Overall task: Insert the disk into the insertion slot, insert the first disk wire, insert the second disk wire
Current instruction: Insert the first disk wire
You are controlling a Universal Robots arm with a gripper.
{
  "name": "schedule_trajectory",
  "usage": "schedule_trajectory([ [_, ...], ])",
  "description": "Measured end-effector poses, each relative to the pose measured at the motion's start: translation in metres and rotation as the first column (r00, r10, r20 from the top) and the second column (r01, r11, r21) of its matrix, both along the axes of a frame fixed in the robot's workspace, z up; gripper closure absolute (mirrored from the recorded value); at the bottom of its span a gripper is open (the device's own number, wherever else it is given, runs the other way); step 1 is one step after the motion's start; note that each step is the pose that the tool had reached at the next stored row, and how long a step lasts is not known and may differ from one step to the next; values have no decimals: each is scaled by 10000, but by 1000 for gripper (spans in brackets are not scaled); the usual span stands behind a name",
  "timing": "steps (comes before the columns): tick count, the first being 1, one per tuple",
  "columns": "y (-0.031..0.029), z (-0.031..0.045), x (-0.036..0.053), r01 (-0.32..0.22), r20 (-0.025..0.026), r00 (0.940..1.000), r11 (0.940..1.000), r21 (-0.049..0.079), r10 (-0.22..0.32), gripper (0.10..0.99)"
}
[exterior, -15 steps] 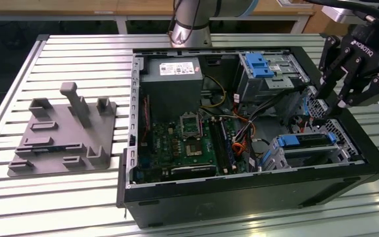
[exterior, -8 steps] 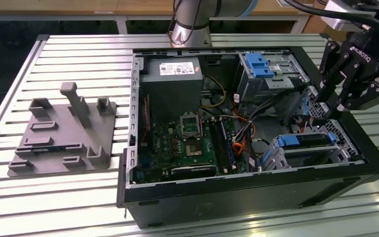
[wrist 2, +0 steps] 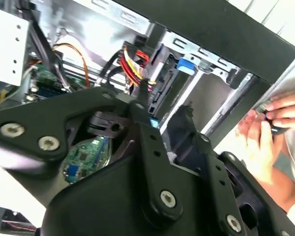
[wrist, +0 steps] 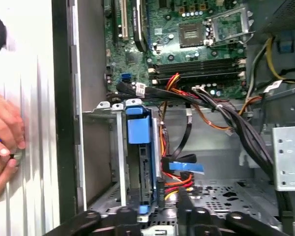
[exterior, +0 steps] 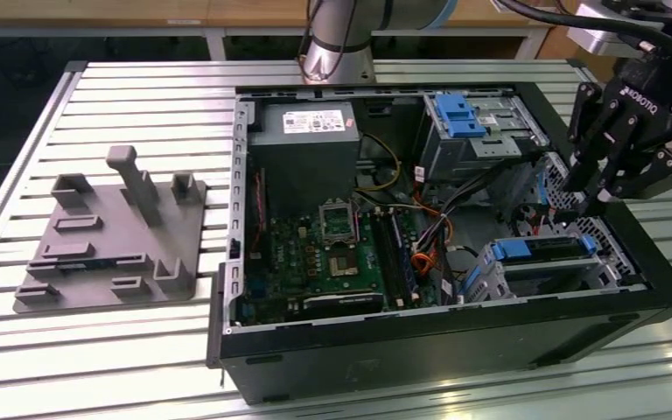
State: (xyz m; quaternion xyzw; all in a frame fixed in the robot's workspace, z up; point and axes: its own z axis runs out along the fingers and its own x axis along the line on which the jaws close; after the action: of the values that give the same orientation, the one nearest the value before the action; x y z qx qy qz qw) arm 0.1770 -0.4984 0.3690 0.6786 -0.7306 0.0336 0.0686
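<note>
The disk (exterior: pixel 546 248) sits inside the insertion slot (exterior: pixel 493 278), a silver perforated cage in the near corner of the open computer case on the exterior view's right. In the first wrist view the disk's blue carrier (wrist: pixel 139 129) stands upright between the cage walls (wrist: pixel 119 147). My gripper (exterior: pixel 591 194) hangs just above the case's right wall, over the cage's back end. A black connector on red and yellow wires (wrist: pixel 161 191) sits beside the disk, right in front of the gripper (wrist: pixel 160 212). A blue flat wire (wrist: pixel 187 167) lies next to it.
A person's hands (wrist: pixel 2 142) rest on the slatted table outside the case wall, also seen in the second wrist view (wrist 2: pixel 265 130). The motherboard (exterior: pixel 336 254), power supply (exterior: pixel 304 144) and a taller cage with a blue latch (exterior: pixel 462 114) fill the case. A grey fixture (exterior: pixel 108 236) stands to the left.
</note>
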Motion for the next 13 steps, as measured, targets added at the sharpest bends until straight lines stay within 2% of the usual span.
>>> schedule_trajectory([
  [1,1,-12,0,1,0,10000,10000,-43,-1,631],
  [2,3,-24,0,0,0,10000,10000,-63,0,706],
  [13,30,-137,0,-1,-2,10000,9999,-113,1,706],
])
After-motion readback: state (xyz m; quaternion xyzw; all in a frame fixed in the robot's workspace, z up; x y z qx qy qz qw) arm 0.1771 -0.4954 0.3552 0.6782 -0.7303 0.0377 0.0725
